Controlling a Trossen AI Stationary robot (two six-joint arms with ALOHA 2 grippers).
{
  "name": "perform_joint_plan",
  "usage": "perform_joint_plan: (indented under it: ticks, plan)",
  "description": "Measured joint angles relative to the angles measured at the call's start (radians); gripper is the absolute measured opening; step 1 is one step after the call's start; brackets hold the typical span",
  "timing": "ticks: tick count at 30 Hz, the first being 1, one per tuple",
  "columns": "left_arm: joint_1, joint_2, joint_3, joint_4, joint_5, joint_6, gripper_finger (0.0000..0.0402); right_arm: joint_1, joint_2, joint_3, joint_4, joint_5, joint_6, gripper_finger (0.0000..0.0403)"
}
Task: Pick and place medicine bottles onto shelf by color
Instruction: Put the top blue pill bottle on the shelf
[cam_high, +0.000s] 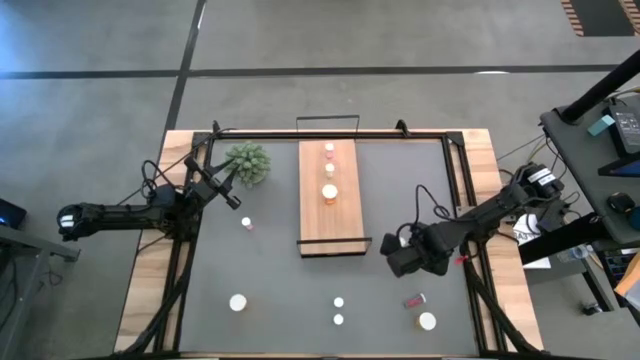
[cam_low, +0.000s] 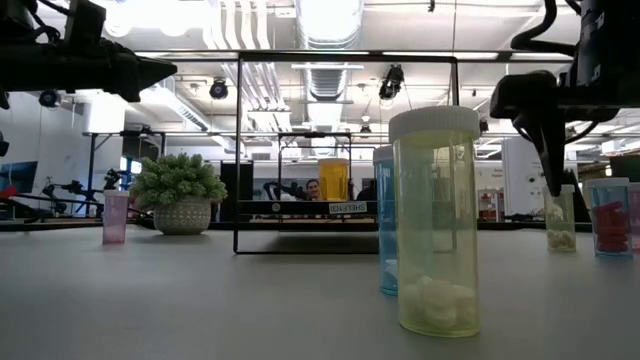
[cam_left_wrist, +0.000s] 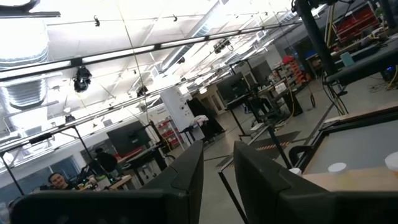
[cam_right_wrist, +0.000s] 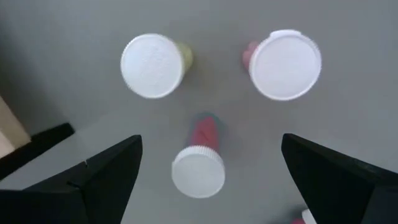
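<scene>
The shelf (cam_high: 329, 215), a light-wood board, lies mid-table with three medicine bottles (cam_high: 329, 171) standing on it. More bottles stand on the grey table: a pink one (cam_high: 246, 223) and white-capped ones (cam_high: 238, 301) (cam_high: 339, 310) (cam_high: 427, 321). My right gripper (cam_right_wrist: 210, 149) is open and points down from above over a small red bottle with a white cap (cam_right_wrist: 199, 169), one finger on each side and apart from it. A yellowish bottle (cam_right_wrist: 152, 65) and a pink one (cam_right_wrist: 285, 64) stand beyond. My left gripper (cam_high: 237, 200) waits slightly open beside the plant.
A green spiky plant (cam_high: 248, 162) in a pot stands at the far left of the table. Black rails (cam_high: 330, 133) frame the table. In the low view a tall yellowish bottle (cam_low: 435, 220) and a blue one (cam_low: 384, 220) stand close to the camera.
</scene>
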Motion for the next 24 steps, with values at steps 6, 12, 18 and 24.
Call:
perform_joint_plan:
  ticks: [6, 12, 18, 24]
  plan:
    - [0.0, 0.0, 0.0, 0.0, 0.0, 0.0, 0.0072, -0.002, 0.015, 0.003, 0.011, 0.0, -0.022, 0.0317]
    - [0.0, 0.0, 0.0, 0.0, 0.0, 0.0, 0.0072, -0.002, 0.034, 0.003, 0.039, 0.0, -0.024, 0.025]
    - [0.0, 0.0, 0.0, 0.0, 0.0, 0.0, 0.0072, -0.002, 0.041, 0.003, 0.047, 0.0, -0.024, 0.0189]
    - [0.0, 0.0, 0.0, 0.0, 0.0, 0.0, 0.0072, -0.002, 0.041, 0.003, 0.047, 0.001, -0.024, 0.0139]
